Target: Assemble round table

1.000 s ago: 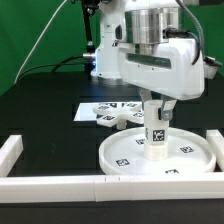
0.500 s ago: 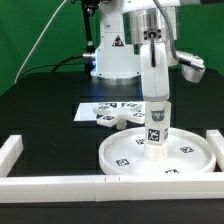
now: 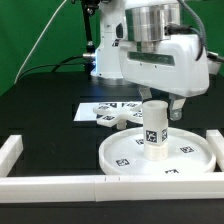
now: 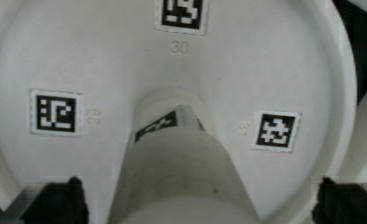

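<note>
The large rimmed round disc (image 3: 125, 152) lies flat on the table, tags facing up. The short cylindrical leg (image 3: 154, 132) stands upright at its centre. My gripper (image 3: 160, 103) hangs straight over the leg's top, and the fingertips show below the broad hand. In the wrist view the leg (image 4: 206, 165) rises between my two dark fingers (image 4: 55, 200), and my gripper (image 4: 201, 202) is open with a gap on each side of the leg. The disc (image 4: 91, 60) fills the background. The small cross-shaped foot (image 3: 112, 119) lies behind the disc.
The marker board (image 3: 92, 108) lies behind the disc, under the foot. White border rails run along the front (image 3: 60, 184), the exterior view's left (image 3: 9, 150) and right (image 3: 214, 140). The robot base (image 3: 105, 50) stands at the back.
Half a second ago the hand was turned edge-on with its fingers high on the leg. Now it is turned back broadside and sits at the same height. The leg stays upright on the disc.
</note>
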